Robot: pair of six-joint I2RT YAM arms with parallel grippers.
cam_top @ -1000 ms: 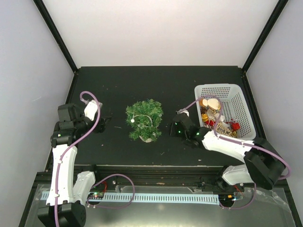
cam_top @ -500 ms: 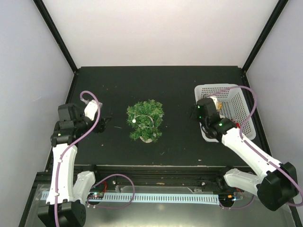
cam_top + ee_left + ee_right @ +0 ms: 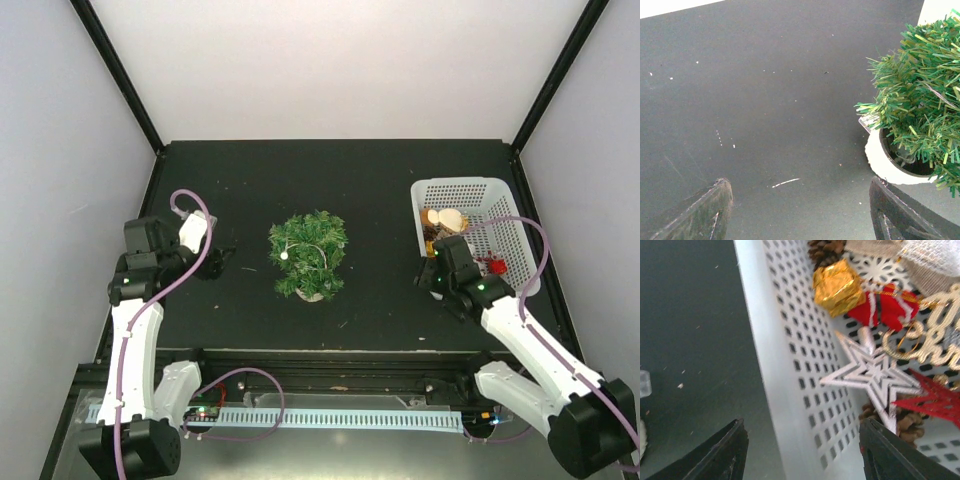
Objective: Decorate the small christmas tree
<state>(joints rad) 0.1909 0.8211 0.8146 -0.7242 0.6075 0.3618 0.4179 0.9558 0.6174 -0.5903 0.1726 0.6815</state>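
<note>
The small christmas tree, bushy and dark green with a white ball and a pale string on it, stands upright on its white base mid-table. My left gripper hovers just left of it, open and empty, with the tree by its right finger. My right gripper is open and empty above the left wall of the white mesh basket, one finger over the table and the other over the basket's inside.
The basket at the right holds ornaments: a gold gift box, a red figure, a white star, a red star, gold lettering and pine cones. Black rails border the mat.
My right arm swung away from the tree's right side to the basket, and its jaws opened wider. The left arm stayed put.
</note>
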